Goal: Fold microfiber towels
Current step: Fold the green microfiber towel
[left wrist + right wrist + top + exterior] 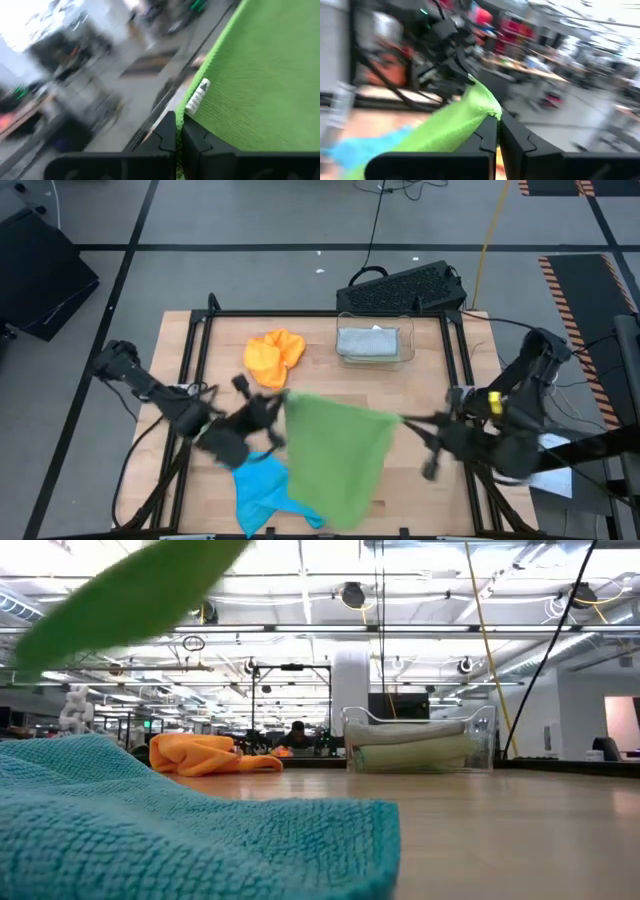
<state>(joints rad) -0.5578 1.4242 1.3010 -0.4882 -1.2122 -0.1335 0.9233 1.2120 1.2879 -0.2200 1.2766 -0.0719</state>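
Bright green towel (338, 455) stretched flat midair, white tag, left gripper (279, 408) and right gripper (408, 421) each pinched tight on a corner, one blue towel (262, 488), one orange towel (273, 356), folded grey towel (372, 340) in one clear bin (376, 358)

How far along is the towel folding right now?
Done: folded towels lie in the clear bin. In hand: the left gripper and right gripper are each shut on a corner of the green towel, lifted off the table. Left: the orange towel and blue towel lie crumpled.
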